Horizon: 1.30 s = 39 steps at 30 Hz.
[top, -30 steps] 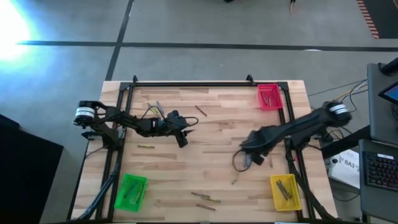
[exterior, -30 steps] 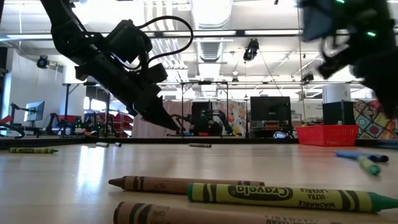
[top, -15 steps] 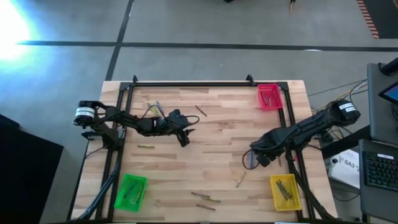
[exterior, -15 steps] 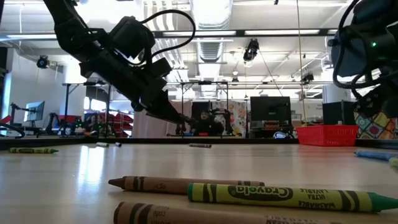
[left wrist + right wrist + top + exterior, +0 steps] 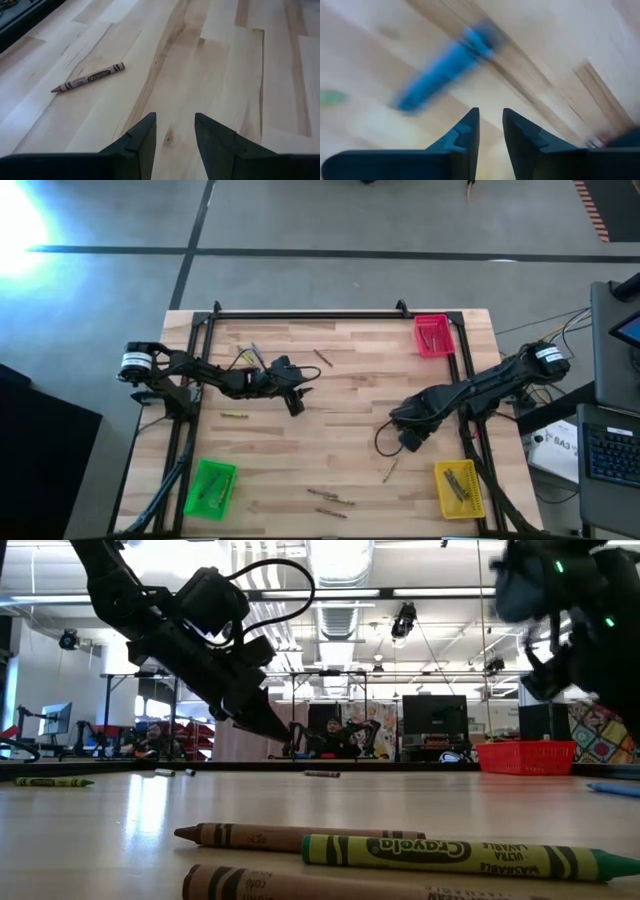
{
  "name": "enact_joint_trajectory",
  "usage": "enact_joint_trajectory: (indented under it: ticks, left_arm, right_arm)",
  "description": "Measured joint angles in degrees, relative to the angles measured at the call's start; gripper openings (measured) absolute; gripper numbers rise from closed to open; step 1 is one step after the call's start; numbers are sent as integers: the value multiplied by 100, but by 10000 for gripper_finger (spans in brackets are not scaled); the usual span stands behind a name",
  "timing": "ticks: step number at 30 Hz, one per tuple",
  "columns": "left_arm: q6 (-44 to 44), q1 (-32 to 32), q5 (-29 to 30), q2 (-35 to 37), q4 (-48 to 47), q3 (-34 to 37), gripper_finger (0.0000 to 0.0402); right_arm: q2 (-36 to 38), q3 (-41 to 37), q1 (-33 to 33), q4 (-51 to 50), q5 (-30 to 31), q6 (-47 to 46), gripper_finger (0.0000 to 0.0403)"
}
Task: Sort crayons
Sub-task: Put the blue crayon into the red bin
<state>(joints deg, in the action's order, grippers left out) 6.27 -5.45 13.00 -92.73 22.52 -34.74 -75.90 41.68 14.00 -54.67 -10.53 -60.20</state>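
Moved: over the last second I see my right gripper (image 5: 404,442) swing out toward the yellow tray (image 5: 458,487) and come back toward the middle of the table (image 5: 340,395); a loose crayon now lies just inboard of the yellow tray (image 5: 390,471). My left arm has not shifted.
Left gripper: it (image 5: 173,131) hangs above bare wood left of the table's middle, jaws apart with nothing between them; a brown crayon (image 5: 88,78) lies ahead of it.
Right gripper: in its own wrist view (image 5: 490,125) the fingers stand a little apart and I see nothing in them; a blue crayon (image 5: 442,67) lies blurred on the wood just beyond the tips.
Done: each tray already holds some crayons: the red tray (image 5: 433,335) at the far right corner, the yellow tray at the near right, the green tray (image 5: 210,487) at the near left.
Left to do: I judge it part way. Loose crayons (image 5: 236,416) remain near the table's front edge (image 5: 330,499), beside the left arm, and toward the back rail (image 5: 322,357).
Surface: pale butcher-block planks inside a black frame.
Room: the low view shows a bright workshop with ceiling lights, monitors and benches; people sit far behind.
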Motion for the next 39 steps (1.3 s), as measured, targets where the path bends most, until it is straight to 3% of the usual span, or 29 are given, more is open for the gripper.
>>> enact_joint_trajectory:
  ticks: [12,16,23,39]
  left_arm:
    - [22,0,0,0,-182,4,118]
    - [22,0,0,0,-216,4,118]
    - [22,0,0,0,-214,4,118]
    - [24,0,0,0,-208,4,118]
  right_arm:
    - [-108,-36,134,176,725,-421,188]
    - [-118,-82,138,450,712,-510,202]
    - [-124,-190,138,597,709,-786,181]
    - [-109,-611,135,1144,581,-741,75]
